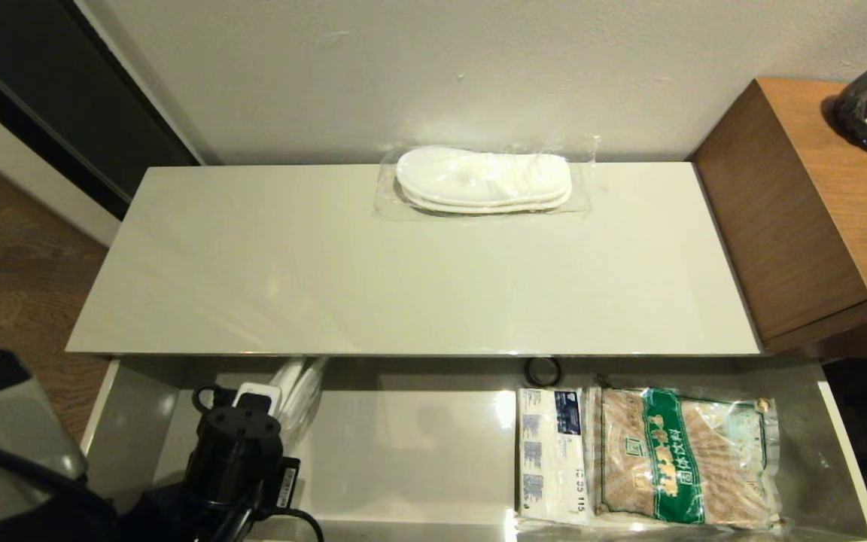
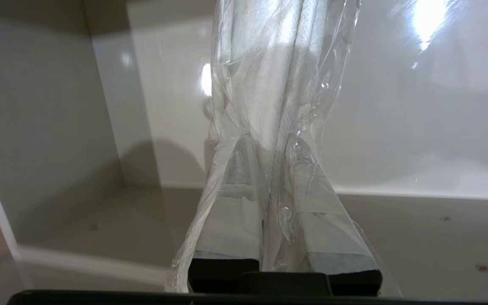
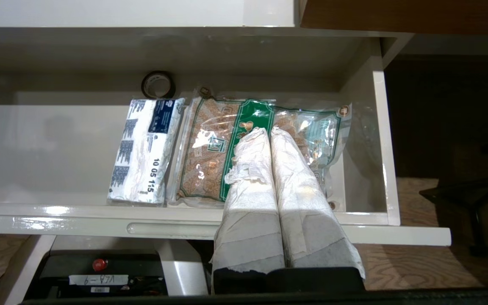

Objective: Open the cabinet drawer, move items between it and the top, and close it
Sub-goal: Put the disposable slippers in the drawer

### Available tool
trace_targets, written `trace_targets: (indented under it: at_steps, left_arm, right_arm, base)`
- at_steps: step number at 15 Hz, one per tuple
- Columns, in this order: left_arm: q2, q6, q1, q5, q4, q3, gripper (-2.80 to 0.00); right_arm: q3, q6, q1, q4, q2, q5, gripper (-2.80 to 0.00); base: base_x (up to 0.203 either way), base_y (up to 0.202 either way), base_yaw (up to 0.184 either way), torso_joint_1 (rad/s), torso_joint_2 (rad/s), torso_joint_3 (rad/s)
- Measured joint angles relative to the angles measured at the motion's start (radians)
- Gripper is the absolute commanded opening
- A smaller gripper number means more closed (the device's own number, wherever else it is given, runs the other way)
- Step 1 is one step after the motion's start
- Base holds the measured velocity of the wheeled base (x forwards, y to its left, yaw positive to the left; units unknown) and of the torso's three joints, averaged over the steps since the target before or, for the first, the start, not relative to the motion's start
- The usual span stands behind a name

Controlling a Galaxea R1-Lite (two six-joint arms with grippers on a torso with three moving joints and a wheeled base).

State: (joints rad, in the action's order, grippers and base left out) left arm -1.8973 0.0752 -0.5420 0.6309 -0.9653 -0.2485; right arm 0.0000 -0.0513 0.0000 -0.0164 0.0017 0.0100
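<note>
Low in the head view's left corner, the left pincer (image 1: 257,399) was inside the open drawer (image 1: 403,452), clamped on a bagged pair of slippers (image 2: 269,84) that stood on edge between its fingers (image 2: 231,220). At lower right, a tissue pack (image 1: 552,455) and a green-banded bag of sachets (image 1: 685,455) lay side by side, touching, on the drawer floor. Above them in the right wrist view hovered the right pincer (image 3: 269,133), fingers pressed together, empty. Farther up, a second bagged pair of slippers (image 1: 483,181) lay flat on the cabinet top (image 1: 328,271) by the wall.
</note>
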Motion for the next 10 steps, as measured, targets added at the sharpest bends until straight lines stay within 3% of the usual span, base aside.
trace_targets:
  at_steps: [6,10]
  left_arm:
    - [-0.044,-0.015,-0.105,0.046,-0.002,-0.048,-2.8]
    - [-0.116,-0.003,-0.118,0.073,-0.015,-0.105,-2.8]
  right_arm:
    - [0.0,0.0,0.0,-0.001,0.0,0.0,-2.8]
    - [0.0,0.0,0.0,0.0,0.0,0.0,-2.8]
  base:
    - [0.0,0.0,0.0,0.0,0.0,0.0]
    - [0.0,0.0,0.0,0.0,0.0,0.0]
